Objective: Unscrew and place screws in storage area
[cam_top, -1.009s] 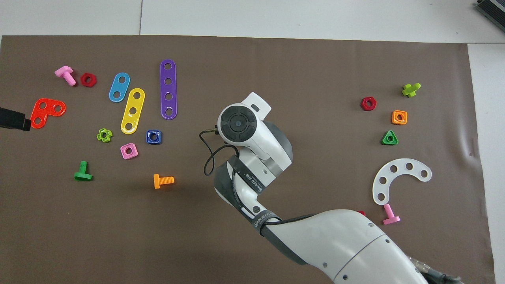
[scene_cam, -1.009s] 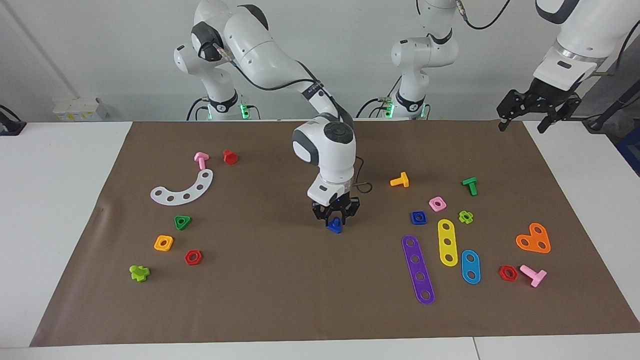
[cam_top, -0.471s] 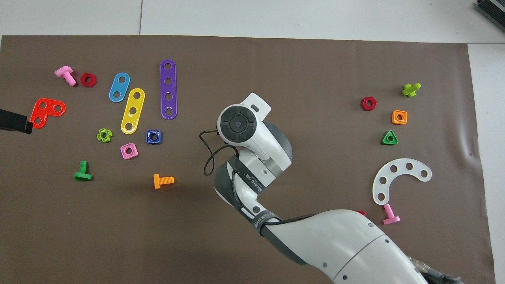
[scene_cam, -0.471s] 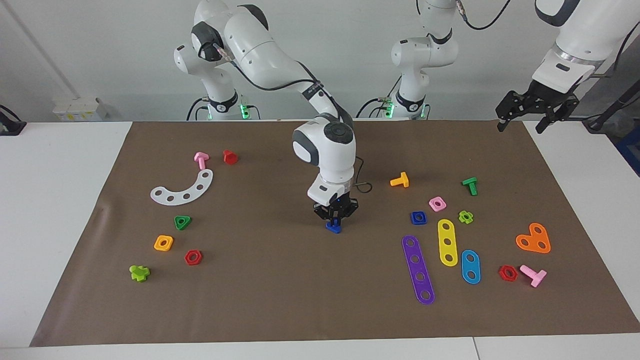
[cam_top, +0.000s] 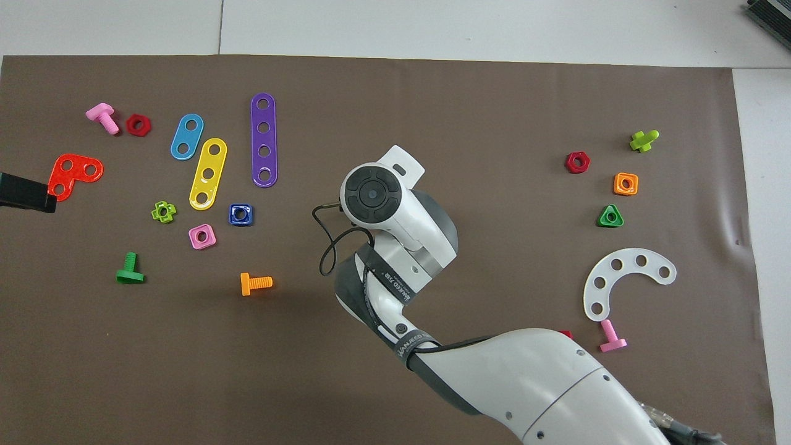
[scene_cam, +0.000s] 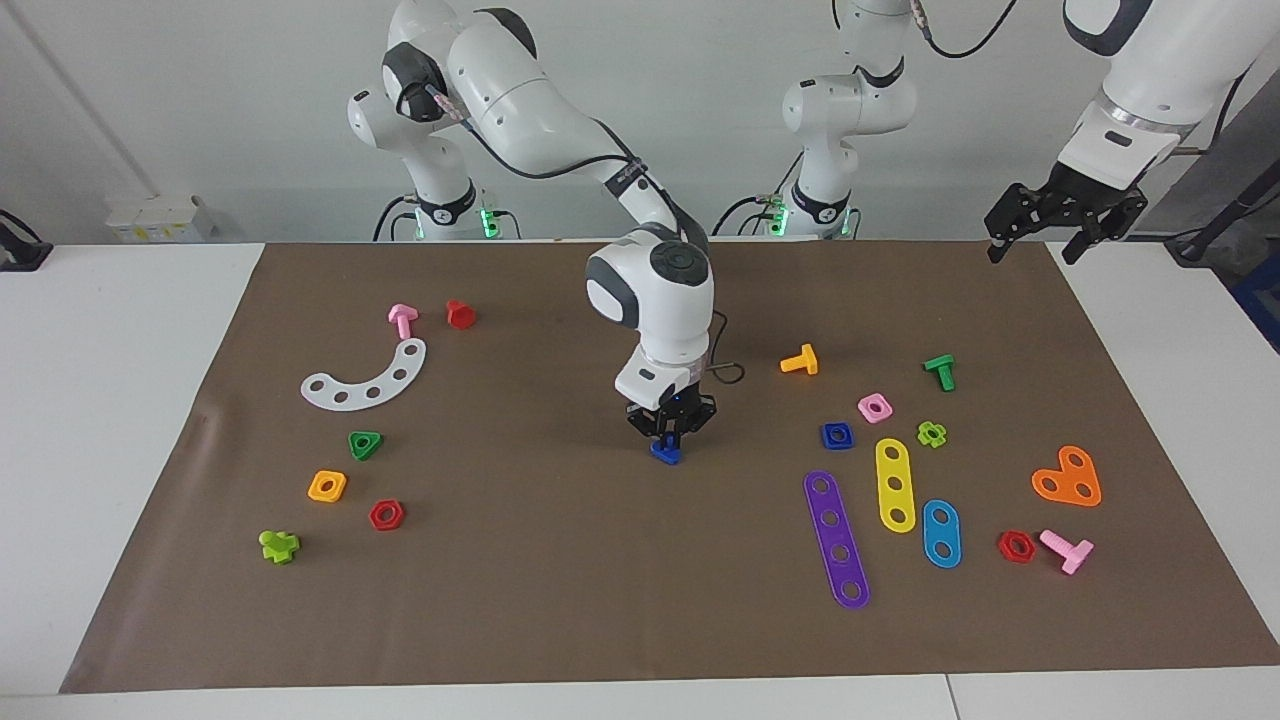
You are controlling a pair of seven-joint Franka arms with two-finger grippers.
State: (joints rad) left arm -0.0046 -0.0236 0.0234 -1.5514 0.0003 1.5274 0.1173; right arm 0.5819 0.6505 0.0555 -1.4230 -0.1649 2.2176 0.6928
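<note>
My right gripper (scene_cam: 668,438) points straight down at the middle of the brown mat and is shut on the dark-blue bolt (scene_cam: 666,453), which sits at or just above the mat. In the overhead view the right arm's wrist (cam_top: 372,193) hides both the gripper and the bolt. The storage area is the stretch of mat around the white curved strip (scene_cam: 365,377) toward the right arm's end; it also shows in the overhead view (cam_top: 624,281). My left gripper (scene_cam: 1032,248) hangs open and empty in the air over the mat's corner at the left arm's end.
Around the curved strip lie a pink bolt (scene_cam: 402,320), a red piece (scene_cam: 460,314), a green triangular nut (scene_cam: 365,444), an orange nut (scene_cam: 327,486), a red nut (scene_cam: 386,515) and a lime piece (scene_cam: 279,545). Purple (scene_cam: 836,538), yellow (scene_cam: 895,484) and blue (scene_cam: 941,533) strips, a blue square nut (scene_cam: 837,435) and an orange bolt (scene_cam: 800,360) lie toward the left arm's end.
My right gripper's fingers have closed on the dark-blue bolt. My left gripper has drifted a little toward the table's middle.
</note>
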